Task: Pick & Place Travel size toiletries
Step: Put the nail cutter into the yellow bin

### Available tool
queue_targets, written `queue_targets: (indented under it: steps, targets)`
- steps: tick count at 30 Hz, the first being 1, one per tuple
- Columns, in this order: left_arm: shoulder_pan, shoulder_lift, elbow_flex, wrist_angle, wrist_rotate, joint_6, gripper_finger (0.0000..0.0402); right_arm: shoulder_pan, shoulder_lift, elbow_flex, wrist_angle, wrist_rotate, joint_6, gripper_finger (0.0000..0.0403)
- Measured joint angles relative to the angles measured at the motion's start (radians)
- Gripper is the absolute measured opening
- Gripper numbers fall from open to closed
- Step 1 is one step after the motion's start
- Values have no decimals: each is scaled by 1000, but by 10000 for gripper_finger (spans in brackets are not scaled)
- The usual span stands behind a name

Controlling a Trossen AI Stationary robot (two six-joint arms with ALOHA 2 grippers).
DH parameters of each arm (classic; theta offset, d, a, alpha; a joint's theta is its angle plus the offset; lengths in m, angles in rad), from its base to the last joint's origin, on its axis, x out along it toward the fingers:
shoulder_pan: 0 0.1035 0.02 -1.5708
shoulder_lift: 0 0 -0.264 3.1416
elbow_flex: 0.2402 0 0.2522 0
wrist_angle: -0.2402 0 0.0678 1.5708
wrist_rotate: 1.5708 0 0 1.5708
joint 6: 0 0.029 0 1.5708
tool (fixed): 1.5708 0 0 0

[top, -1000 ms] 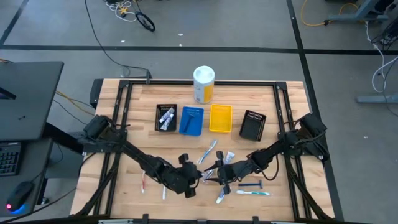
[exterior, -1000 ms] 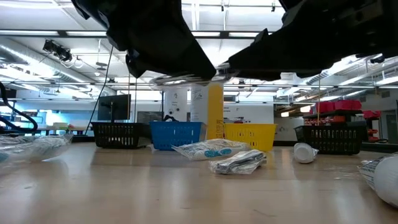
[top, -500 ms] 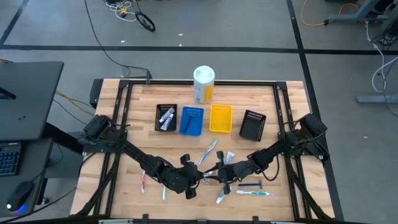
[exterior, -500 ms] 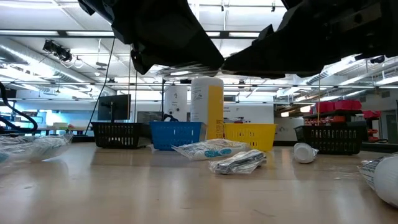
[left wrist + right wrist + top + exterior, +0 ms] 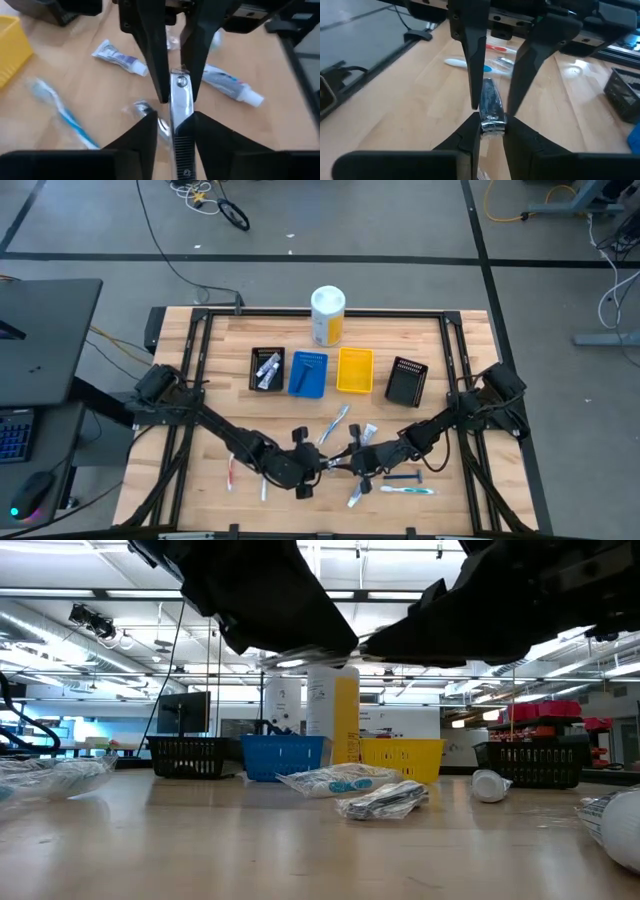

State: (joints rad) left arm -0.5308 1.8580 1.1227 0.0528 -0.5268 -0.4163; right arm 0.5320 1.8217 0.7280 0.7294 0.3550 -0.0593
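Note:
Above the middle of the table's near half my two grippers meet tip to tip. A slim silver toiletry item (image 5: 490,102) hangs in the air between them. My right gripper (image 5: 492,119) is shut on it, coming from the table's right. My left gripper (image 5: 175,114) is open, coming from the table's left. Its fingers stand on either side of the item's other end (image 5: 181,107), with a gap showing on one side. In the high view the item (image 5: 328,465) is a small bright spot between the dark hands. My right gripper pinches the silver item's near end (image 5: 493,124) between its two fingers. The fingers come nearly level from the table's right and lie along the item. The item is lifted clear of the table and points toward my left gripper. My left gripper: whether one finger (image 5: 196,125) touches the item, I cannot tell.
Loose tubes (image 5: 368,432), toothbrushes (image 5: 408,490) (image 5: 230,473) and a blue razor (image 5: 403,477) lie around and under the hands. A row of bins stands behind: black (image 5: 266,368), blue (image 5: 308,373), yellow (image 5: 355,370), black (image 5: 406,382). Behind them rises a white-and-yellow canister (image 5: 327,315).
Both hands have stayed in place over the table's near middle. My right gripper's fingers have closed in on the silver item. My left hand has rolled a little about its own axis.

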Motion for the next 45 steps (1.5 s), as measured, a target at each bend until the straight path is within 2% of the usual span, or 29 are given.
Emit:
queue_targets:
  steps: [4,8,10,12,17,19,20,24,27,31,34,40,42,45]
  targets:
    - [13,-6,-1,-5,-110,75,169,1,-1,0,-67,104,40,71]
    - [36,-36,-1,-32,-271,85,191,-2,-24,0,-199,135,53,71]
    - [49,-69,0,-57,-311,102,198,-2,-55,0,-261,185,52,71]
    - [61,-109,9,-100,-320,123,201,-2,-106,0,-320,292,52,71]
    - [91,-221,29,-237,-290,135,197,-21,-265,0,-558,697,131,71]
    - [103,-267,29,-294,-271,132,195,-51,-328,0,-685,766,202,71]
    - [110,-286,29,-305,-258,133,194,-74,-358,0,-762,768,241,71]
    - [132,-357,28,-376,-242,196,192,-214,-443,0,-960,680,400,71]
    - [147,-407,28,-407,-246,238,192,-350,-454,-1,-964,520,436,71]
    - [173,-445,27,-430,-248,246,192,-511,-431,0,-922,283,398,71]
    - [187,-461,27,-462,-247,245,192,-600,-406,-1,-916,203,387,71]
    - [210,-465,27,-502,-241,249,192,-704,-383,-1,-878,-9,308,93]
    - [217,-467,28,-520,-242,248,192,-722,-368,0,-876,-48,295,110]
    - [221,-467,28,-541,-241,232,192,-731,-338,0,-880,-52,294,134]
